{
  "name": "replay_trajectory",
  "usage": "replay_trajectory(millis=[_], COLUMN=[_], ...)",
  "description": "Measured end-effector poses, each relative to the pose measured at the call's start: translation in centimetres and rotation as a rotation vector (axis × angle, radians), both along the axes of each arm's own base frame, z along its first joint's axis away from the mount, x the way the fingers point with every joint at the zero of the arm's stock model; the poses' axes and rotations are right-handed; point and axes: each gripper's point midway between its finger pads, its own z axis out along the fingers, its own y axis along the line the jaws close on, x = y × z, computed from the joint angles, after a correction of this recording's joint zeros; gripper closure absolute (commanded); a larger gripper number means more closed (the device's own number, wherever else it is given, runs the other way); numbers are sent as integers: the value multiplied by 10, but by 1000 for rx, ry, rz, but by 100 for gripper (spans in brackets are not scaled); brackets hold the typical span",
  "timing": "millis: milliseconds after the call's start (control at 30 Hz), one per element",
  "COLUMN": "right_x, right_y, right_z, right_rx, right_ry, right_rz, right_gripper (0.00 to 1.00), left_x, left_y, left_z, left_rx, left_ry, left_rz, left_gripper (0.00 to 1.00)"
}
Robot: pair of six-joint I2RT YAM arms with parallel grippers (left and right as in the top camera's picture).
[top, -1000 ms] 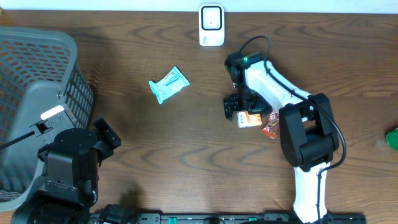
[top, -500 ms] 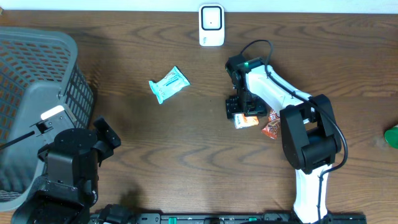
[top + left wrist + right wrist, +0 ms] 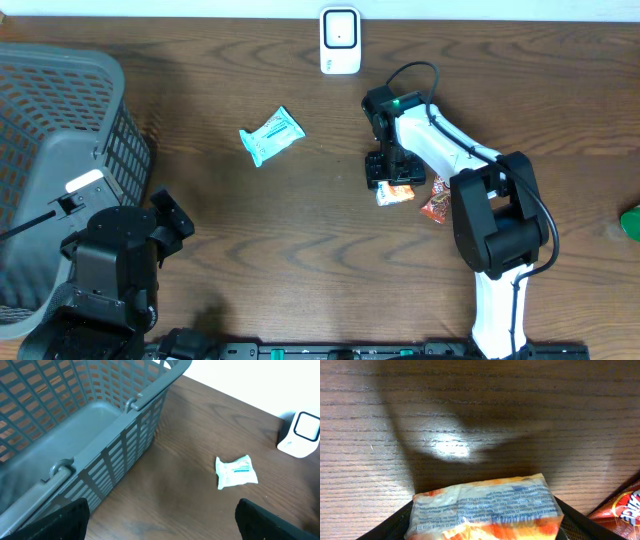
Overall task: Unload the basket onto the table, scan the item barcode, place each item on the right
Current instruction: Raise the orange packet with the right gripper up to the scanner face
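An orange-and-white snack packet (image 3: pixel 396 194) lies on the wooden table right of centre. My right gripper (image 3: pixel 392 185) reaches straight down over it. In the right wrist view the packet (image 3: pixel 485 507) fills the space between the two black fingers, which press against both of its sides; small printed text faces the camera. The white barcode scanner (image 3: pixel 340 40) stands at the far edge of the table, also visible in the left wrist view (image 3: pixel 301 434). My left gripper (image 3: pixel 160 527) hovers open over bare table beside the basket, holding nothing.
A grey mesh basket (image 3: pixel 60 150) takes up the left side, its rim (image 3: pixel 150 395) close to the left gripper. A teal packet (image 3: pixel 271 135) lies mid-table. A red snack packet (image 3: pixel 437 200) sits just right of the gripped one. A green object (image 3: pixel 631 222) shows at the right edge.
The right gripper's fingers have closed in from wide open onto the orange-and-white packet, nudging it slightly left. The left arm has not moved.
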Motion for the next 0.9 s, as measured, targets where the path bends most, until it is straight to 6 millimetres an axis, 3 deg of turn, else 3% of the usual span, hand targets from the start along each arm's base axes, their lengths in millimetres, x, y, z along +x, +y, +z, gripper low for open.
replay_trajectory(millis=[133,267,433,600,900], right_x=[2,21,71,139,216], right_y=[0,6,27,56,88], right_z=[2,19,65,119,185], right_rx=[-3,10,77,182,292], right_ry=[-7,-56,-227,-518,-934], right_rz=[5,25,51,96,191], right_gripper=[33,34,34,33,33], left_x=[0,0,0,0,0], left_y=[0,0,0,0,0], left_z=[0,0,0,0,0], left_rx=[0,0,0,0,0], left_ry=[0,0,0,0,0], left_rz=[0,0,0,0,0], left_gripper=[7,7,7,7,7])
